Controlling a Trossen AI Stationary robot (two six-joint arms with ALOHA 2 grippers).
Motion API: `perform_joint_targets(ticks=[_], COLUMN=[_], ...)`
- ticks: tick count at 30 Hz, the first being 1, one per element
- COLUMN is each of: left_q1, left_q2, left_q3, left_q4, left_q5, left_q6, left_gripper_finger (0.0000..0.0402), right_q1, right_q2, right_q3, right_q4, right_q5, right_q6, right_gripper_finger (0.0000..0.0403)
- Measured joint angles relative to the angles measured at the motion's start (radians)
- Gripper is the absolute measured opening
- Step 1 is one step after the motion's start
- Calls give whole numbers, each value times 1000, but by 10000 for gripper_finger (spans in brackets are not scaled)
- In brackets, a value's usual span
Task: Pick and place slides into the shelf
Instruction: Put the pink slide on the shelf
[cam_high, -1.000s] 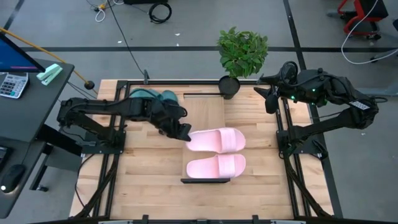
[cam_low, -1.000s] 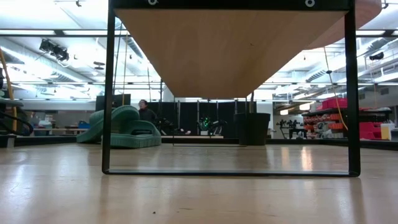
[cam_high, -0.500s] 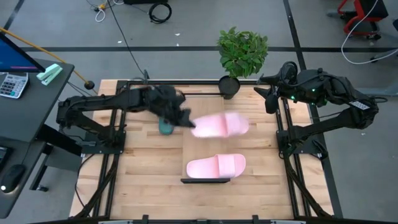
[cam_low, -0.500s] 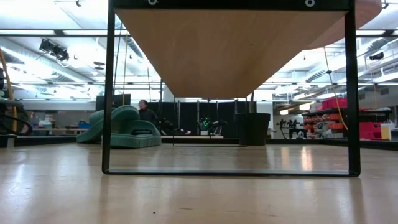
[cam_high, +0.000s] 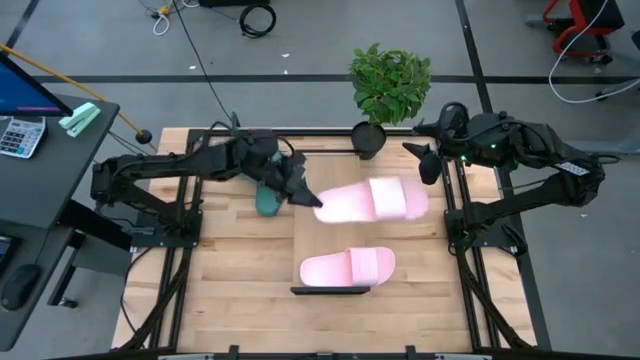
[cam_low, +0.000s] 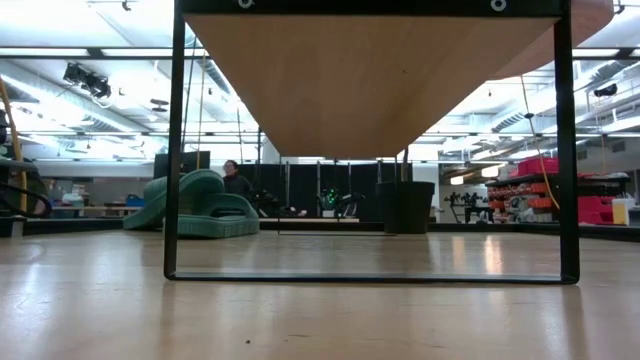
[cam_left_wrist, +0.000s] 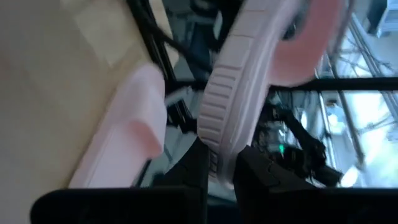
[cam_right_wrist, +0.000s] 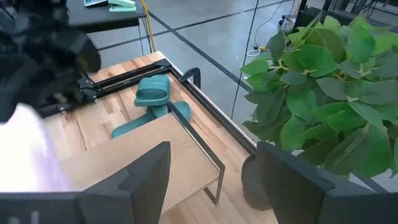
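My left gripper (cam_high: 308, 196) is shut on a light pink slide (cam_high: 375, 200), held above the shelf (cam_high: 330, 170), a long light wood board with dark metal ends. The second pink slide (cam_high: 348, 268) lies flat on the shelf's near end. Two dark teal slides (cam_right_wrist: 151, 94) rest on the tabletop left of the shelf, partly hidden under my left arm in the high view. My right gripper (cam_high: 428, 160) is open and hovers near the table's far right corner, touching nothing. My left gripper pinches the pink slide by its heel end (cam_left_wrist: 217, 146) between the two fingers (cam_left_wrist: 261, 177). The fingers come from the table's left, roughly level. The slide is lifted clear of the shelf and sticks out toward the right, its ribbed sole edge showing in the left wrist view.
A potted plant (cam_high: 390, 85) stands at the far edge by the shelf's far end, its dark pot (cam_low: 405, 205) on the table. The low view looks under the shelf between its dark legs (cam_low: 175, 150). Bare tabletop lies right of the shelf.
My left gripper, shut on the pink slide throughout, has risen and moved toward the far edge. The slide lay on the shelf beside the other pink one; now it is lifted clear and has shifted toward the far and right sides. The other slides have stayed put.
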Motion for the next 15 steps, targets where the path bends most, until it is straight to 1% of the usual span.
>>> perform_joint_targets(ticks=[2,5,11,15], left_q1=[-1,8,14,11], left_q2=[0,-2,-8,-8], left_q3=[-62,-127,-182,-222], left_q4=[65,125,120,115], left_q5=[22,26,8,10], left_q6=[-58,-75,-7,8], left_gripper_finger=[52,52,52,52], right_q1=[0,0,0,0], right_q2=[7,10,10,10], right_q3=[0,0,0,0], right_q4=[0,0,0,0], right_q5=[0,-1,-3,-4], right_q6=[-1,-1,14,24], right_gripper_finger=[244,244,244,244])
